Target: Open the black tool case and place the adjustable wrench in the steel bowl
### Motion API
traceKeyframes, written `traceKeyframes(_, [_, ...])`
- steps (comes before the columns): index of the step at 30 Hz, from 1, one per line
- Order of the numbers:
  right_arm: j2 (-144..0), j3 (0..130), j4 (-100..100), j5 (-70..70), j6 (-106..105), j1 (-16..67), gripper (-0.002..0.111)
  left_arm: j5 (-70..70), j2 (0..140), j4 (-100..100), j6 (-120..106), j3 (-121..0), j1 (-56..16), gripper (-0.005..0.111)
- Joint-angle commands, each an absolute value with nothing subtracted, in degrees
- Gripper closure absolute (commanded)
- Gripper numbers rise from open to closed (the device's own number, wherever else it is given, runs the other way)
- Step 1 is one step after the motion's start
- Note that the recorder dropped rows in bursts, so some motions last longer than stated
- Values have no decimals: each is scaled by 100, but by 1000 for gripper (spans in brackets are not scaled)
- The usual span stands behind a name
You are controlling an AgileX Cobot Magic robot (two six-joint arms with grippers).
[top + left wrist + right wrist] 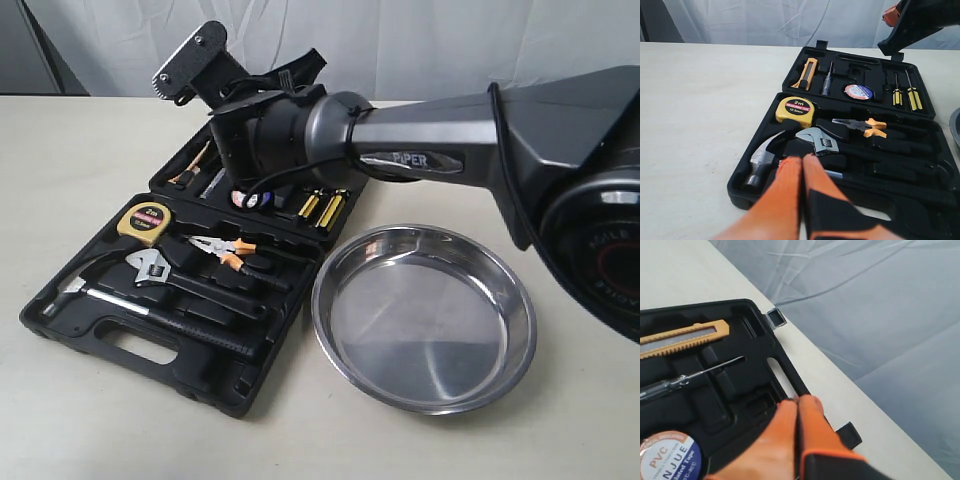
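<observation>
The black tool case [205, 388] lies open and flat on the table. In its tray the adjustable wrench [155, 268] rests with its silver head [818, 140] toward the tape measure, between the hammer and the pliers. My left gripper [802, 159] is shut and empty, its orange tips held high and well back from the case. My right arm [400, 150] reaches across over the lid [740, 385]. My right gripper [798, 400] is shut, its tips in the air, well above the lid. To the right of the case stands the steel bowl [425, 320], empty.
The tray also holds a hammer [150, 315], a yellow tape measure [146, 222] and orange-handled pliers [228, 250]. In the lid sit a utility knife [682, 337], screwdrivers [905, 92] and PVC tape [858, 91]. White cloth hangs behind the table.
</observation>
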State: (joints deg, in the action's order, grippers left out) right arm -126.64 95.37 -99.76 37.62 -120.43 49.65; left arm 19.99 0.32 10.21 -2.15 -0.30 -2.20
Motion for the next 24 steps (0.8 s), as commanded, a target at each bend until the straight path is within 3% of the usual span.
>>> traceKeyframes(1, [-12706, 9514, -9995, 3758, -12071, 4928, 109, 1938, 0, 1016, -192, 0, -245, 107])
traceKeyframes(7, [-12832, 9514, -9995, 3509, -12071, 5102, 109, 1938, 0, 1016, -192, 0, -245, 107])
traceKeyframes(9, [-12832, 9514, -9995, 2016, -12071, 5101, 109, 1938, 0, 1016, -192, 0, -245, 107])
traceKeyframes(12, [-12832, 9727, -8712, -1590, -12071, 5067, 109, 1938, 0, 1016, -192, 0, -245, 107])
traceKeyframes(14, [-12858, 10046, -8337, -2719, -12071, 5067, 109, 1938, 0, 1016, -192, 0, -245, 107])
traceKeyframes(16, [-12858, 10330, -8506, -3002, -11916, 5078, 109, 1938, 0, 1016, -192, 0, -245, 107])
traceKeyframes(21, [-12858, 10928, -8746, -1738, -8503, 4880, 109, 1938, 0, 1016, -192, 0, -245, 107])
traceKeyframes(24, [-12858, 10991, -8451, -1944, -7023, 4657, 109, 1938, 0, 1016, -192, 0, -245, 107])
